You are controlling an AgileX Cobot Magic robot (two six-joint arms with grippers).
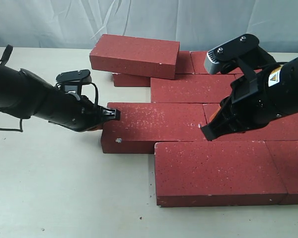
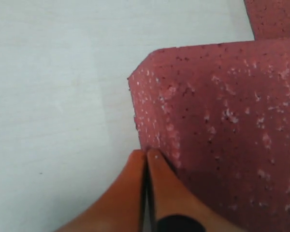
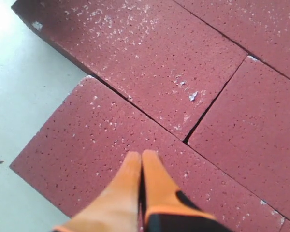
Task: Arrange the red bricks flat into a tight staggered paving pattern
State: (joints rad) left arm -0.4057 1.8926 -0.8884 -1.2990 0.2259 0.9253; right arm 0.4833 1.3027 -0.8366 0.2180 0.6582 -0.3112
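Lying flat on the pale surface (image 1: 49, 188), most of the red bricks (image 1: 188, 89) form staggered rows on the right half of the exterior view. One middle brick (image 1: 154, 126) juts left beyond the row in front, with a small white chip (image 1: 118, 140) at its front left edge. At the back, a raised brick (image 1: 134, 55) sits tilted on top of a lower brick (image 1: 130, 80), out of the flat layer. The front brick (image 1: 218, 171) lies tight against the middle one.

Left pincer (image 1: 114, 115): orange fingers together, holding nothing, tips at the left end face of the middle brick. Actual contact cannot be confirmed.

Right pincer (image 1: 207, 133): fingers together, holding nothing, tips over the front brick beside its seam with the middle brick. Its arm hides part of the rows behind.

A white curtain (image 1: 49, 22) closes the background.
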